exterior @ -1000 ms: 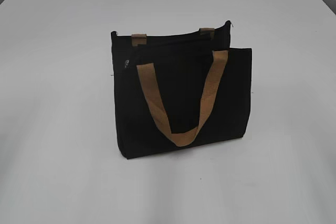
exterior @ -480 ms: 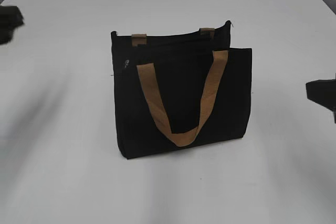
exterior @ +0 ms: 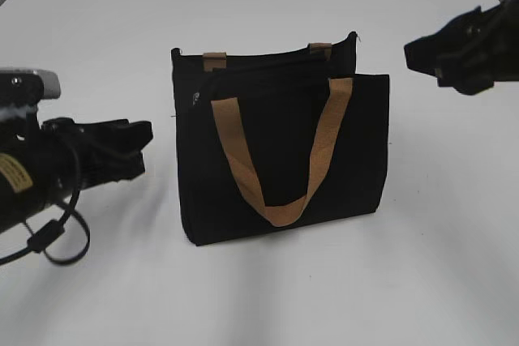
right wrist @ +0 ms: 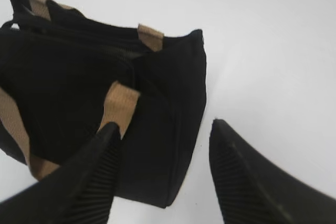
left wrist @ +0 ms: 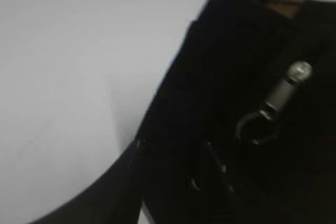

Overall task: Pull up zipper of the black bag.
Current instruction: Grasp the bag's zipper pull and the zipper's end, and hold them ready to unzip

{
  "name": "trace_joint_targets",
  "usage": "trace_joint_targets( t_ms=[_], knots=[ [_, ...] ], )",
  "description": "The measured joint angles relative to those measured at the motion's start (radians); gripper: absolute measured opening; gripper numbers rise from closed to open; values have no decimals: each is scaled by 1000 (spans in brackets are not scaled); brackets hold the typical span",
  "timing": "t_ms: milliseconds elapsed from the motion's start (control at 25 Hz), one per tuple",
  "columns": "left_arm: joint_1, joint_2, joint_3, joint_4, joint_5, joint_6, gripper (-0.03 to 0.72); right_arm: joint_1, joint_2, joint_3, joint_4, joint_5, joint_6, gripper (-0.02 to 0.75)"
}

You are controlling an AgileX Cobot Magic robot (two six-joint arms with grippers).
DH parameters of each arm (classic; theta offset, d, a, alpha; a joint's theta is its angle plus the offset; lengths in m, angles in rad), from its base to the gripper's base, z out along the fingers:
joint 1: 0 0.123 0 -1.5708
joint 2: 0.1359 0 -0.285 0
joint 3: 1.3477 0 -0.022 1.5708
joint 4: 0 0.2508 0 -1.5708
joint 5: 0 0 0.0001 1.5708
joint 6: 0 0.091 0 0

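Moved well into view since the earlier frames: left claw (exterior: 138,147) now near the left side of the black bag (exterior: 280,151), right claw (exterior: 422,54) now raised off the bag's upper right corner; bag itself unmoved. Standing upright near the middle of the white worktop (exterior: 259,297), one bag only, apart from both claws. One long tan handle (exterior: 280,155) drooping in a loop over the front panel, plus two short tan tabs, one (exterior: 214,61) at the left and one (exterior: 319,48) at the right of the top edge. One silvery zipper (left wrist: 281,95) at the bag's upper left, seen close and blurred from the left wrist as a metal pull with a small ring, ahead of the left claw and not touched by it. Left claw partly open, its fingers dark, blurred shapes in its wrist view. Right claw (right wrist: 163,145) spread wide in its wrist view, two ribbed fingers (right wrist: 84,182) framing the bag's near corner (right wrist: 189,129) with nothing between them.
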Motion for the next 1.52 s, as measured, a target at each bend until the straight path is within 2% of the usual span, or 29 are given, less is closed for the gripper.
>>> trace_joint_targets(
  t_ms=[120,240,400,480,600,960,1120,1200,1360,1440,1520],
  knots=[
    [-11,21,62,82,-88,-6,276,2,64,-59,0,-3,-2,422],
    [-11,73,67,129,-125,-9,295,4,107,-90,0,-3,-3,422],
    [-11,170,67,212,-277,-9,391,5,119,-96,0,-2,-3,422],
    [-11,215,65,223,-331,-9,451,5,119,-96,0,-2,-3,422],
    [-11,277,40,223,-347,-10,485,5,119,-96,0,-1,-3,422],
    [-11,339,-71,213,-347,-10,485,5,119,-96,0,0,-3,422],
    [-11,363,-122,203,-307,-10,415,5,119,-96,0,0,-3,422],
    [-11,370,-129,186,-300,-10,339,5,119,-96,0,0,-3,422],
    [-11,369,-132,114,-288,-9,100,5,119,-96,0,0,-3,422],
    [-11,369,-132,98,-287,-9,39,5,119,-96,0,0,-3,422],
    [-11,369,-129,96,-302,-9,12,7,119,-96,0,0,-3,422]
  ],
)
